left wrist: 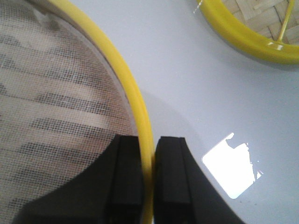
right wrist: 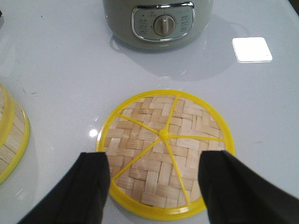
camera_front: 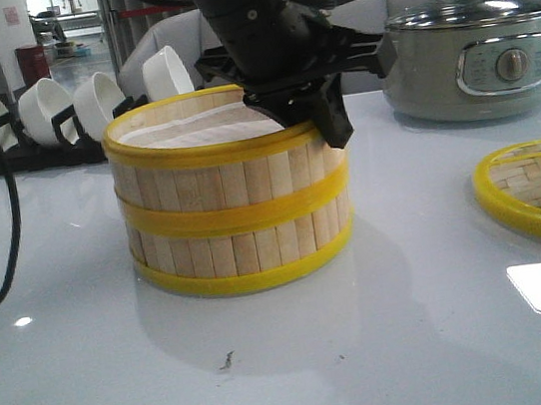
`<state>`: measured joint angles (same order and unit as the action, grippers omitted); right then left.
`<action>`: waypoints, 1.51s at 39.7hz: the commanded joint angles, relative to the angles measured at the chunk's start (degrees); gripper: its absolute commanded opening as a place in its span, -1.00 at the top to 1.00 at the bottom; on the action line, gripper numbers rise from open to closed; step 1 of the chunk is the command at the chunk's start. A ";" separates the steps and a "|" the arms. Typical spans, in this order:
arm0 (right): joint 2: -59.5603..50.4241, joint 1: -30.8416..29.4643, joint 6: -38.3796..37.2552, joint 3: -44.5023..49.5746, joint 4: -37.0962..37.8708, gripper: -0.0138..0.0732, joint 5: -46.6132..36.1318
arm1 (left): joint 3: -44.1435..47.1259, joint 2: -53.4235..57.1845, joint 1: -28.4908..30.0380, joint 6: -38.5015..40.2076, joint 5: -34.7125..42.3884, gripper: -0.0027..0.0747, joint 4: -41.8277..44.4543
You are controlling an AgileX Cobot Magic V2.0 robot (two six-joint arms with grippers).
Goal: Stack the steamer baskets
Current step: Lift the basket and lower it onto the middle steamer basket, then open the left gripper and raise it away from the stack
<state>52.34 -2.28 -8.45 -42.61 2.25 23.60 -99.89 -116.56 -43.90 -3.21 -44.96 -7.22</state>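
Note:
Two steamer baskets stand stacked in the middle of the table, the upper basket point(camera_front: 216, 175) sitting squarely on the lower basket point(camera_front: 242, 252). My left gripper point(camera_front: 324, 119) is at the upper basket's right rim. In the left wrist view the gripper point(left wrist: 149, 144) is shut on the yellow rim point(left wrist: 135, 93), one finger inside over the whitish mesh liner point(left wrist: 51, 93), one outside. My right gripper point(right wrist: 156, 156) is open and empty, hovering above the flat woven lid point(right wrist: 163, 149). It does not show in the front view. The stack's edge shows in the right wrist view point(right wrist: 9, 135).
The woven lid point(camera_front: 540, 187) lies flat on the table at the right. A grey electric pot point(camera_front: 476, 53) with a glass lid stands behind it at the back right. A black rack with white bowls point(camera_front: 46, 113) stands at the back left. A cable hangs at the far left.

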 commanded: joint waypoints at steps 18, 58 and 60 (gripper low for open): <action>-0.42 -0.20 0.25 -2.09 -0.02 -0.51 -4.22 | -3.36 3.54 -0.27 -0.30 2.69 -0.14 0.85; -0.42 -0.20 0.25 -2.09 -1.93 -0.51 -3.79 | -21.82 20.52 35.77 -0.46 -12.48 0.69 -1.67; -0.42 -0.20 0.25 -2.09 -1.93 -0.51 -3.79 | -20.17 22.59 37.95 -0.46 -12.22 0.69 -2.64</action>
<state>52.34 -2.28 -8.45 -42.61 0.51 23.95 -120.27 -100.05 -9.07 -3.67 -59.72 -7.27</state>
